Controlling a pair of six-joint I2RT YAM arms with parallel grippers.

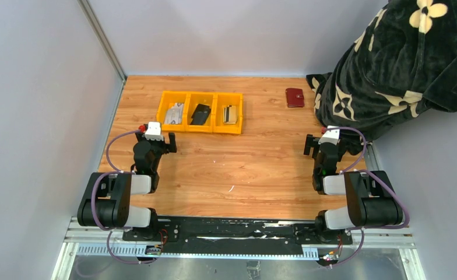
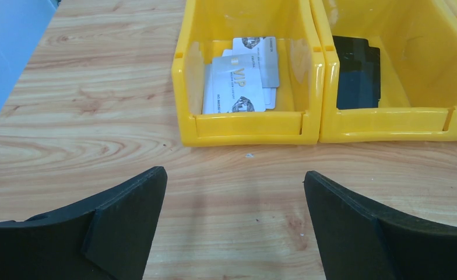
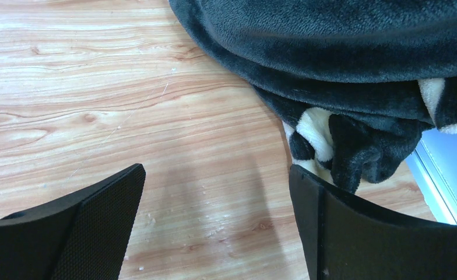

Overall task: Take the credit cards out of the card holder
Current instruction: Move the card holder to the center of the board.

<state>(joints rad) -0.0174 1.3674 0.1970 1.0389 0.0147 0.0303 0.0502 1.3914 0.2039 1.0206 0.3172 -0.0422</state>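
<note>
Lying seemingly shut, the card holder (image 1: 295,97) shows only overhead (back right); left fingers (image 2: 115,227), right fingers (image 3: 92,227) gape.

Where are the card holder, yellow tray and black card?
card holder (image 1: 295,97): top view, middle of its maroon cover.
yellow tray (image 2: 249,123): left wrist view, front wall of left compartment.
black card (image 2: 357,76): left wrist view, middle of its face.

The table (image 1: 243,169) has a smooth wood-grain surface with a light sheen. The yellow tray (image 2: 249,125) is glossy moulded plastic. In it, the silvery-grey cards (image 2: 238,87) look like smooth printed plastic, and the dark card (image 2: 357,73) looks matt. The black blanket (image 3: 331,46) is plush, fuzzy cloth. The fingers (image 3: 98,233) of the right gripper (image 3: 215,172) are matt black with a fine grid texture.
</note>
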